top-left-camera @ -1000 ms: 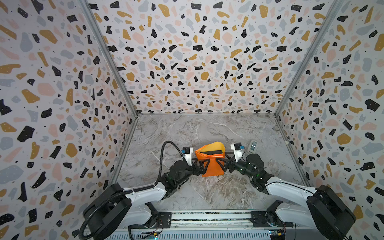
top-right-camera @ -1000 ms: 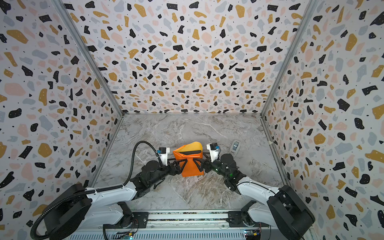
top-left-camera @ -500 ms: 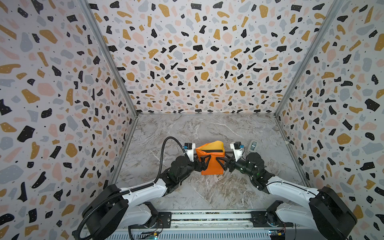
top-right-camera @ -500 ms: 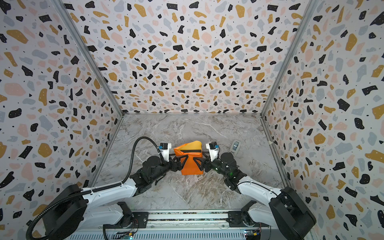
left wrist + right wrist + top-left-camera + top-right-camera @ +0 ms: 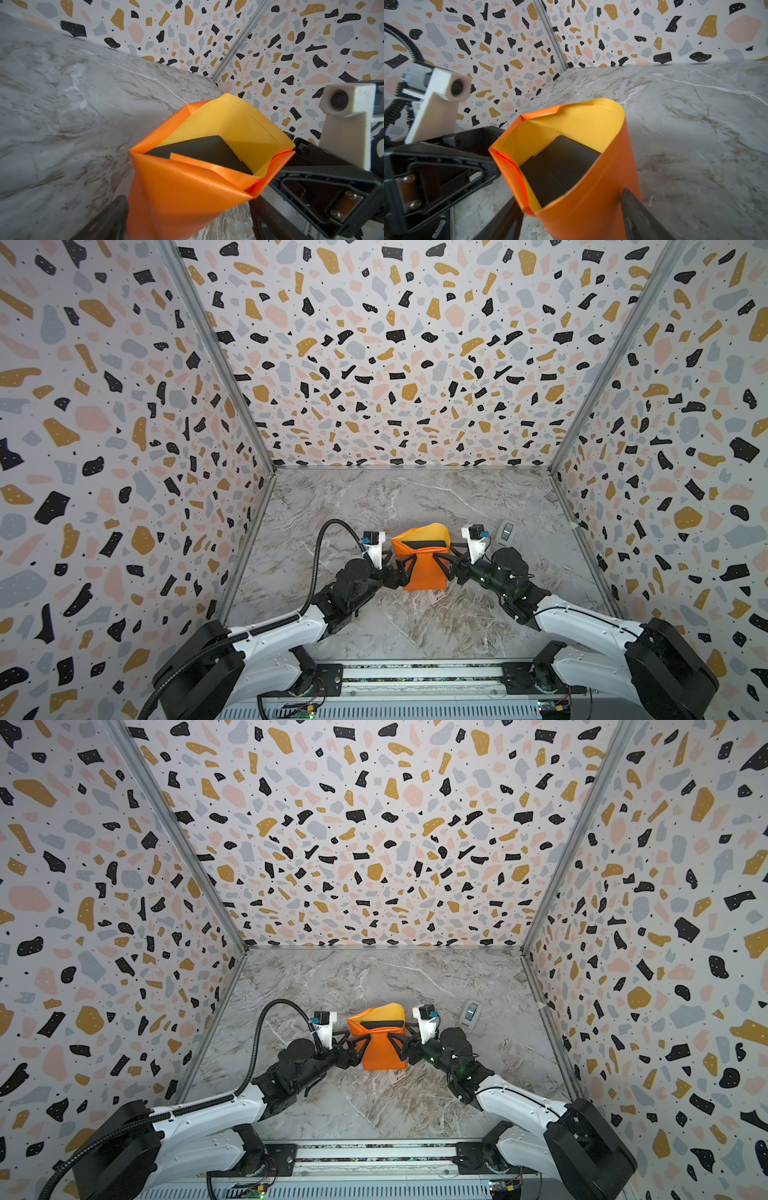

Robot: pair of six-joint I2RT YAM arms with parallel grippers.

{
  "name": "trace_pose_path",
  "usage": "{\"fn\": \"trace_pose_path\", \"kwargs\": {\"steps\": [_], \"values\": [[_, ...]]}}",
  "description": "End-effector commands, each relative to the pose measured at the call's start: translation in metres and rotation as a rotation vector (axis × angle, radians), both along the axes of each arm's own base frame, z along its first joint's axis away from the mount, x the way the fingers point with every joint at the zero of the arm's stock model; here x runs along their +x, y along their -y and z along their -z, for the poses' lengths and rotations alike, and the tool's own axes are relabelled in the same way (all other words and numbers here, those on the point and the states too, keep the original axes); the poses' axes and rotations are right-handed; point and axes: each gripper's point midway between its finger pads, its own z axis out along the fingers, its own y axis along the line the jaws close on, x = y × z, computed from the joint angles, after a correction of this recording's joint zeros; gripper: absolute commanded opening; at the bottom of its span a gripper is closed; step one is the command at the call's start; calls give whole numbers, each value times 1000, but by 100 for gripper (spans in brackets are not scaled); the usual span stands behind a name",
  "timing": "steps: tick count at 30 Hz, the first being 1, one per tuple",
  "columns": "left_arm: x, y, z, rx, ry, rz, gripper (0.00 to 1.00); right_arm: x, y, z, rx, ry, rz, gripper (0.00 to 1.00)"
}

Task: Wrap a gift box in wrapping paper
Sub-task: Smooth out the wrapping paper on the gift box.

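- Near the front middle of the marble table [image 5: 415, 497], between the two arms: the wrapping paper [image 5: 424, 574] [image 5: 382, 1054], folded up around the gift box into a standing pouch.
- Orange face outside, mustard-yellow face inside. Open at the top, with a yellow flap rising at the far side.
- Inside this pouch: the gift box [image 5: 199, 148] [image 5: 560, 166], dark and matte, seen through the opening in both wrist views. Partly covered by a small orange fold in the left wrist view.
- At the left side of the pouch: the left gripper [image 5: 405, 572] [image 5: 357, 1052], jaws wide apart, with the lower part of the paper between them.
- In the left wrist view, dark fingers [image 5: 112, 218] right at both edges of the orange paper. Not possible to tell if pressing on it or only standing beside it.
- At the right side of the pouch: the right gripper [image 5: 444, 570] [image 5: 400, 1049], jaws also wide, again with the paper between.
- In the right wrist view, one finger [image 5: 635, 207] in front of the orange wall, the second close to the paper's corner. Real grip or not, cannot tell.
- On the table just behind the right wrist, apart from the paper: a small grey device [image 5: 506, 533] with a dark screen.
- Around the table on three sides: terrazzo-patterned walls [image 5: 374, 364].
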Motion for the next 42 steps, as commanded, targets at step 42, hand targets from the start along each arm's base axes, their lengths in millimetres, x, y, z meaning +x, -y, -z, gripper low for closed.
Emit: {"fn": "trace_pose_path", "kwargs": {"steps": [42], "values": [[20, 25, -70, -183, -132, 267, 67, -7, -2, -3, -30, 10, -39, 84]]}}
